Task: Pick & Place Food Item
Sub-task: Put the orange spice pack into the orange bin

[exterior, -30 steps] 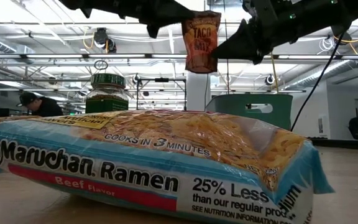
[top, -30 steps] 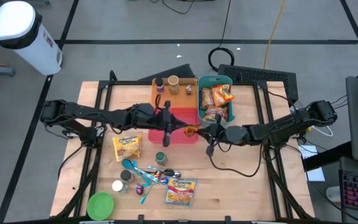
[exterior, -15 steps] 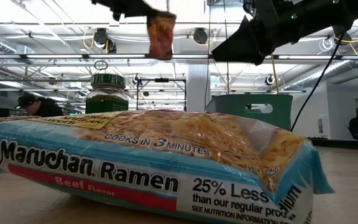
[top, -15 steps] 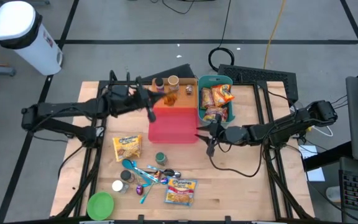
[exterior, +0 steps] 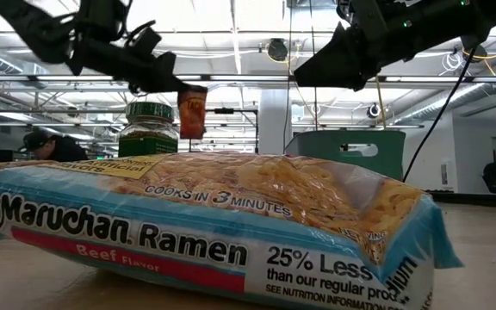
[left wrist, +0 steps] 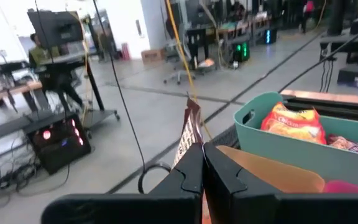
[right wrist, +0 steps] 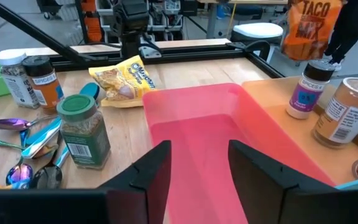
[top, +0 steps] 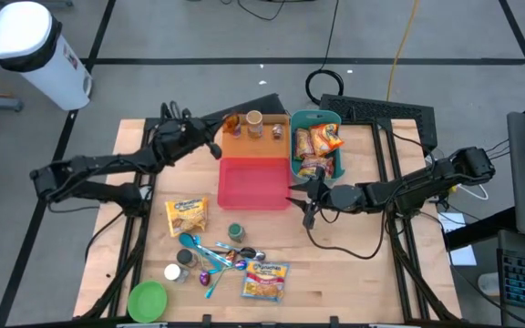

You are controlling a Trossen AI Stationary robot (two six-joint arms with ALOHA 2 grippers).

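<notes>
Carried leftward off the red tray (top: 252, 184), the taco mix packet (exterior: 192, 111) hangs pinched in the left gripper (top: 215, 146); right gripper (top: 303, 193) waits, fingers spread; lower squarely over the orange tray (top: 255, 144)

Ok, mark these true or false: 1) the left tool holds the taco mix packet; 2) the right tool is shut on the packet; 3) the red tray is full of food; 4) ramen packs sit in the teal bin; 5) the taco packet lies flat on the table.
1) True: the left tool is shut on the taco mix packet.
2) False: the right tool is open and empty, at the red tray.
3) False: the red tray is empty.
4) True: ramen packs fill the teal bin.
5) False: it hangs in the air from the left tool.
</notes>
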